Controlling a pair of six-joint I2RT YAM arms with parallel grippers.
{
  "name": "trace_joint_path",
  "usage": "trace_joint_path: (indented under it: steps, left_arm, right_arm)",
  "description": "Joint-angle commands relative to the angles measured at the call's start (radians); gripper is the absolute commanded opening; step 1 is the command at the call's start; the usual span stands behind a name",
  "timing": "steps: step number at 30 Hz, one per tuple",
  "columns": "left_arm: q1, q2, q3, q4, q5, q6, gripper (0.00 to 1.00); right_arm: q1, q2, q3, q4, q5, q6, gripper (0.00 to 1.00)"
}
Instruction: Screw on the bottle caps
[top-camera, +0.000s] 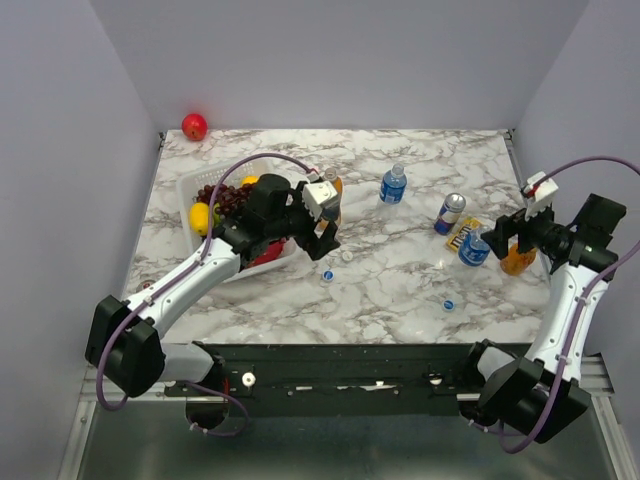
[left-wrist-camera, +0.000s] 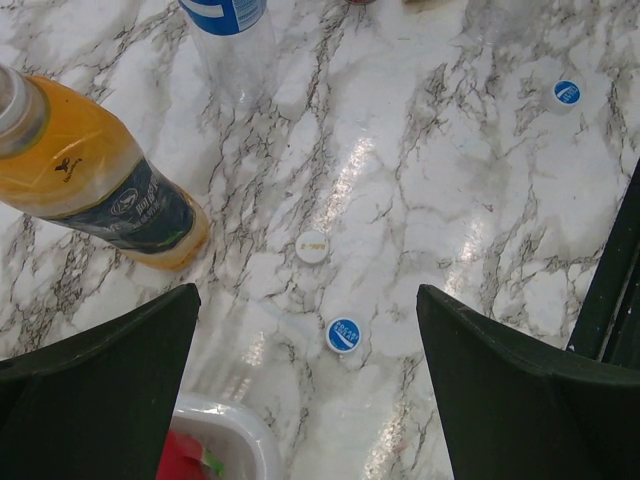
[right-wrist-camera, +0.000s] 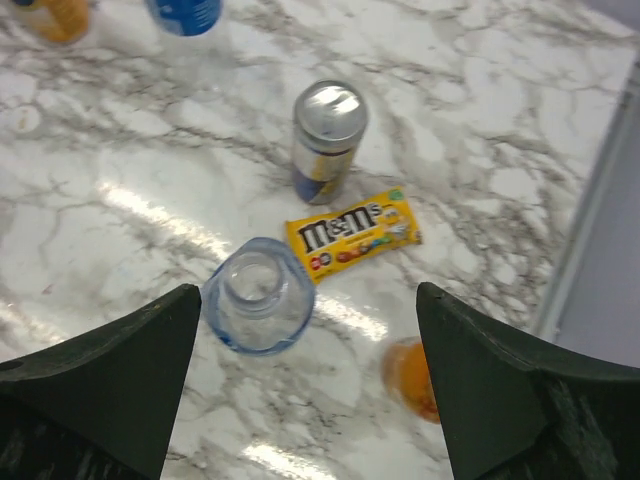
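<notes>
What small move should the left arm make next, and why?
Probably lower the left gripper onto the blue cap: its jaws stand open, the cap lies loose on the table between them, and the clear bottle below the right gripper is uncapped.

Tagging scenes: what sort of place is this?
Probably a robot lab cell: plain walls box in a marble-look table, two arms bolted at its edge, staged props like a can and candy.
</notes>
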Motion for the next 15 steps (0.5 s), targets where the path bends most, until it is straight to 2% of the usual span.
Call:
trace_joint_path:
  steps: [1, 8, 13, 15]
  left_arm:
    - [0.004, -0.040, -0.028, 0.041, 0.043, -0.017, 0.99]
    - [0.004, -0.052, -0.053, 0.041, 0.049, -0.019, 0.99]
    - [0.004, -0.048, -0.045, 0.042, 0.048, -0.019, 0.99]
    - [0.004, -0.043, -0.036, 0.039, 0.048, -0.016, 0.99]
  right_arm:
    - [0.006, 0.004, -0.050, -0.093, -0.144, -0.081, 0.96]
    - [0.052, 0.033, -0.070, -0.035, -0.157, -0.055, 0.95]
    - [0.107, 0.030, -0.122, 0.002, -0.095, -0.058, 0.91]
    - [0.116, 0.014, -0.145, 0.065, -0.076, -0.037, 0.88]
